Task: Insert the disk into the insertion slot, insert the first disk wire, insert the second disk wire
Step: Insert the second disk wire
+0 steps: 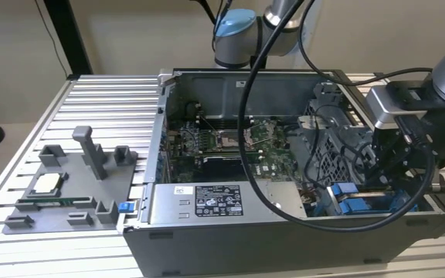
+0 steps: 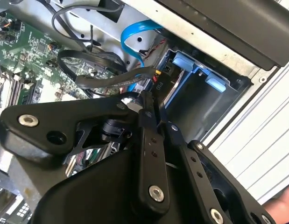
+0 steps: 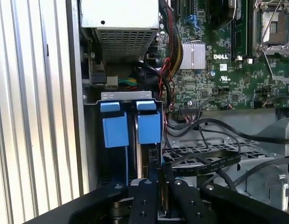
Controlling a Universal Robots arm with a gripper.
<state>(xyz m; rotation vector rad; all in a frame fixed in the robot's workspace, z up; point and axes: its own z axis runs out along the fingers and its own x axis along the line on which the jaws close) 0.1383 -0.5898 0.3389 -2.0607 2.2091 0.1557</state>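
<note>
Claw (image 3: 159, 186): narrowed almost to closing; in both wrist views I see its fingers (image 2: 145, 140) pinching a thin slab held edge-on, which I take to be the disk (image 3: 143, 158).
Disk: upright on its edge, its leading end reaching into the bay to one side of the two blue tabs; how deep it sits I cannot tell.
Insertion slot (image 3: 130, 95): grey metal bay with blue rails, in the corner of the computer case (image 1: 284, 243) at the exterior view's right, against the case's side wall.
Black flat cable (image 3: 205, 163): looped just beside the claw, close to the slot mouth.
Blue cable (image 2: 130, 37): arched above the bay, apart from the claw.
Motherboard (image 3: 214, 70): beyond the bay, across the case floor.
Risk, as I judge it: a slightly tilted disk could bind on the blue rails; the claw's knuckles could snag the black cable; the disk could slip in so narrow a pinch.
</note>
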